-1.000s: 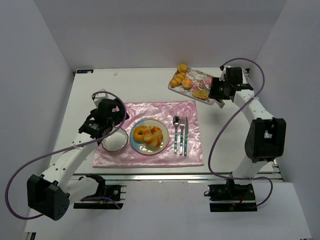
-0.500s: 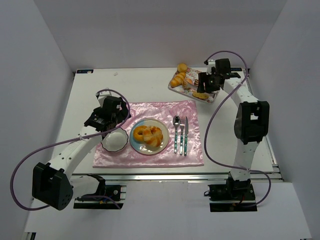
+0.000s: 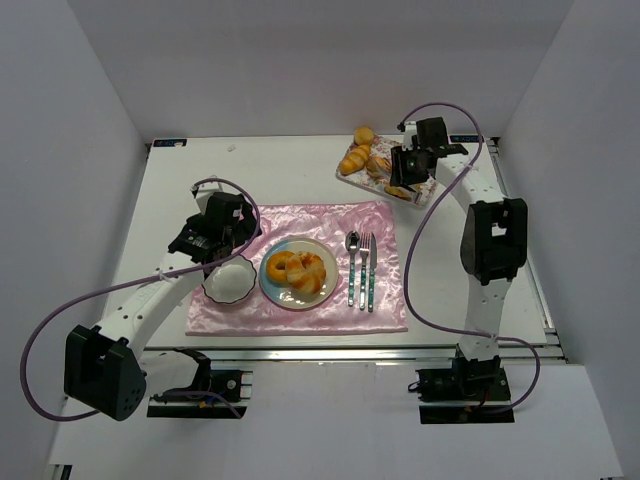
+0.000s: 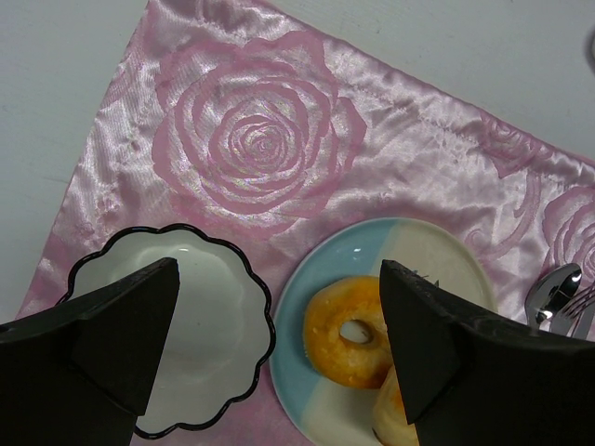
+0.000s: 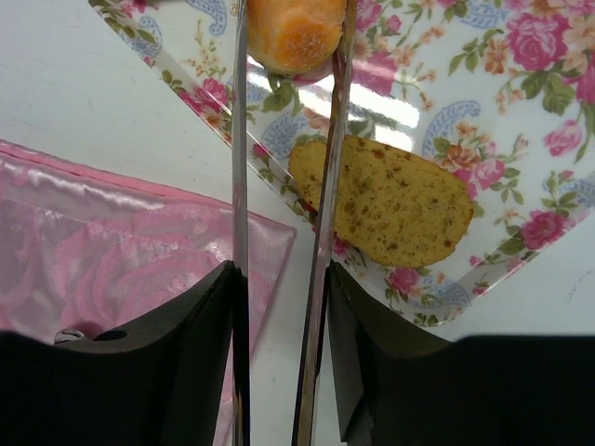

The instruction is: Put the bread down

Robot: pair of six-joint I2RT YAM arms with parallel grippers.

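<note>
Toast slice (image 5: 390, 209) lies near bun (image 5: 290, 32) on floral tray (image 5: 521, 102).

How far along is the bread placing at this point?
Done: a ring doughnut and a second golden pastry sit on the round blue-and-white plate. In hand: the right gripper squeezes metal tongs around an orange bread roll over the floral tray, not yet carried off. To do: moving that roll across; a flat speckled slice and more rolls lie on the tray. The left gripper hangs open and empty.

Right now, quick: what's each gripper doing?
Left gripper: open, empty.
Right gripper: closed on tongs around a roll.
</note>
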